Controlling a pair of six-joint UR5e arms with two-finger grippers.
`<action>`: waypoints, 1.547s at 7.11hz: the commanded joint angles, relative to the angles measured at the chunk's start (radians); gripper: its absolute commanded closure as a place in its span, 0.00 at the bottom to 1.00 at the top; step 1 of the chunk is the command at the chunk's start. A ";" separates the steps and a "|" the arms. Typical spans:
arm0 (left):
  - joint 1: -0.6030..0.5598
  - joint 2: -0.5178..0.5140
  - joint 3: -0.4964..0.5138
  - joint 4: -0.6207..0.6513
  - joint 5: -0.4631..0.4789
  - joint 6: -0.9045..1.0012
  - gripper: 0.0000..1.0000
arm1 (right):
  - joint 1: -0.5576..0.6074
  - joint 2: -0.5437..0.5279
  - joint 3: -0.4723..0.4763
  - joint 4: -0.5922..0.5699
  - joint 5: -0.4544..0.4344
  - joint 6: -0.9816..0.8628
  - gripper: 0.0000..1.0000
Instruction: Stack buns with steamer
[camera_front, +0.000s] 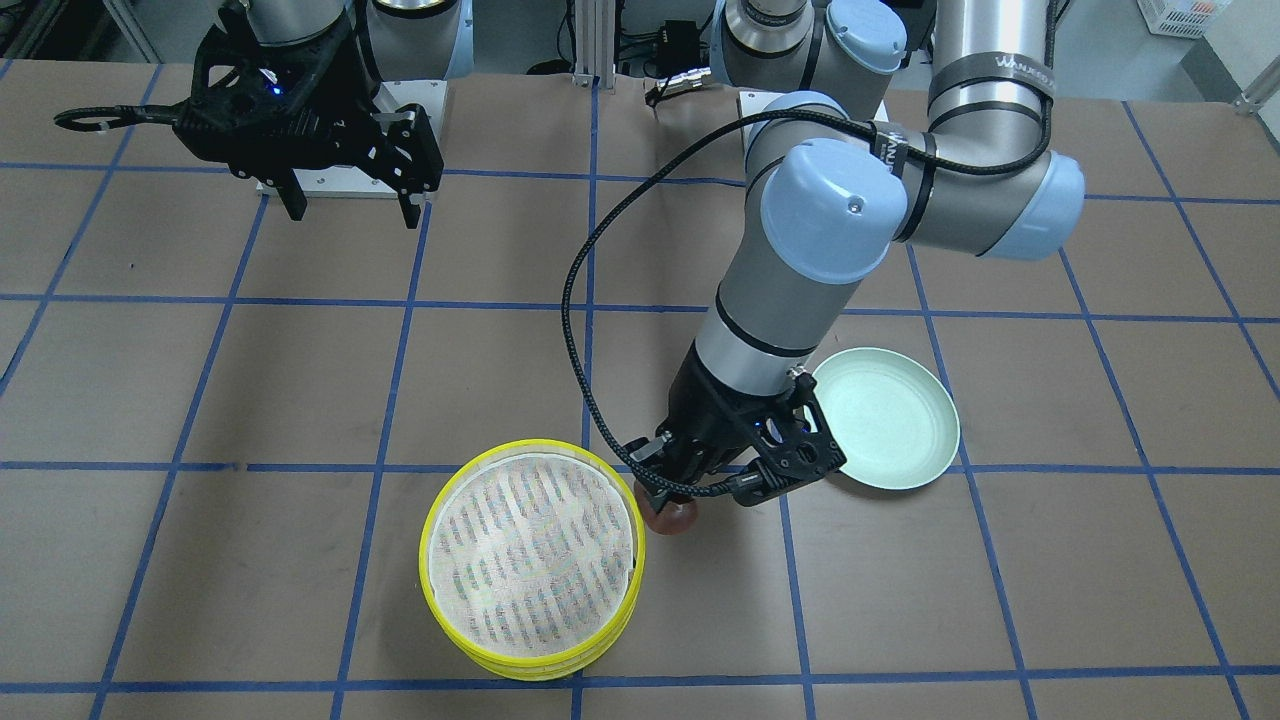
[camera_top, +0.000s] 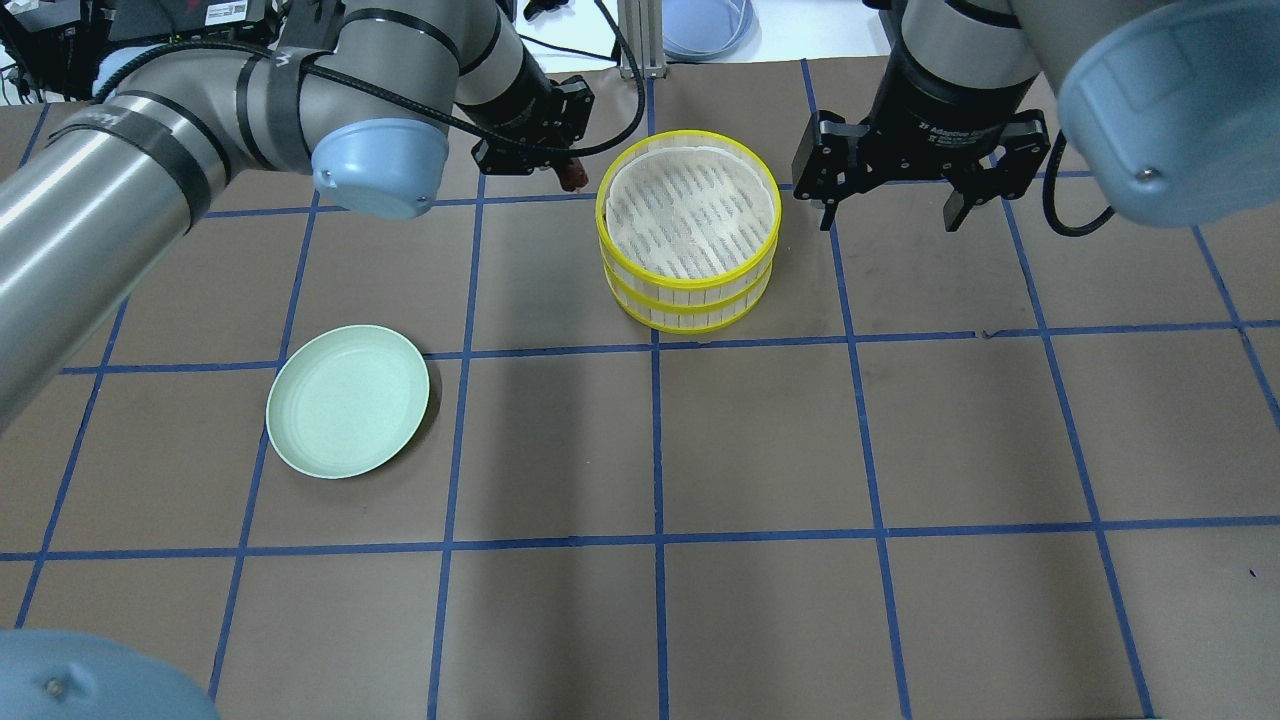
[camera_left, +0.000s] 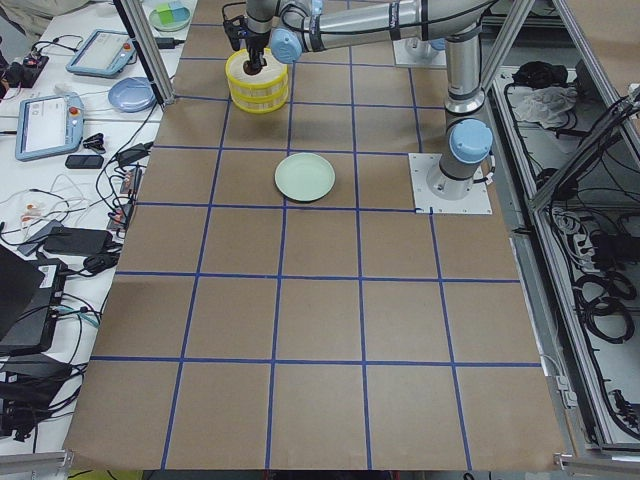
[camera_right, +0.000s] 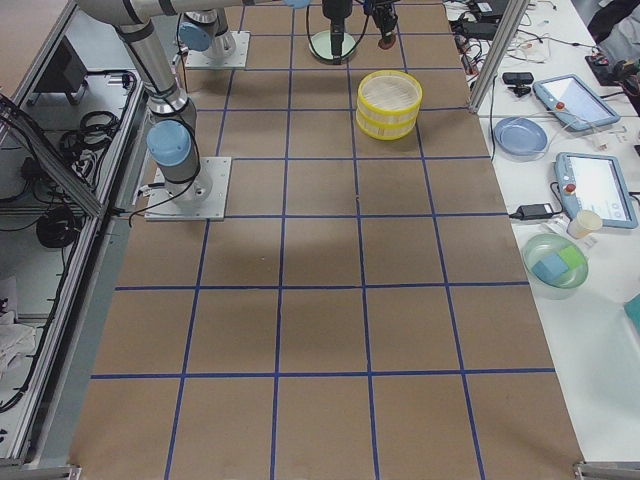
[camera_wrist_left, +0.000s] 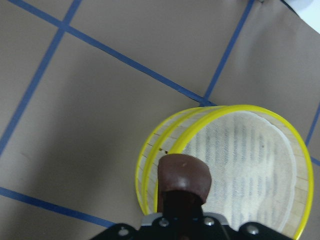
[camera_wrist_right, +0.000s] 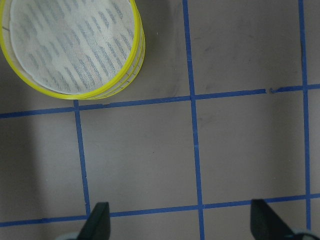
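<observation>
Carrying the brown bun toward the steamer.
Pinched between the left gripper's narrow-set fingers, hanging just beside the rim of the two stacked tiers, not yet over the mesh. Next, probably: shifting across above the top tier, lowering, then releasing softly onto the lining. White bun not in view. Right gripper spread wide, holding nothing, off beside the stack.

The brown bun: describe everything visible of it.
The brown bun is a small, smooth, dark reddish-brown rounded block with a faint sheen. The left gripper is shut on it, its rounded end sticking out past the grip. It hangs right beside the yellow rim of the stacked steamer, not inside it; whether it touches that rim is unclear.
</observation>
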 joint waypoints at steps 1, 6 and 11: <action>-0.033 -0.060 -0.008 0.117 -0.089 -0.071 1.00 | -0.008 -0.010 -0.001 0.003 -0.004 -0.122 0.01; -0.041 -0.106 -0.029 0.125 -0.072 -0.065 0.08 | -0.050 -0.032 0.002 0.001 -0.002 -0.167 0.01; 0.037 -0.025 -0.011 0.069 -0.008 0.066 0.01 | -0.056 -0.030 0.002 0.006 -0.006 -0.181 0.01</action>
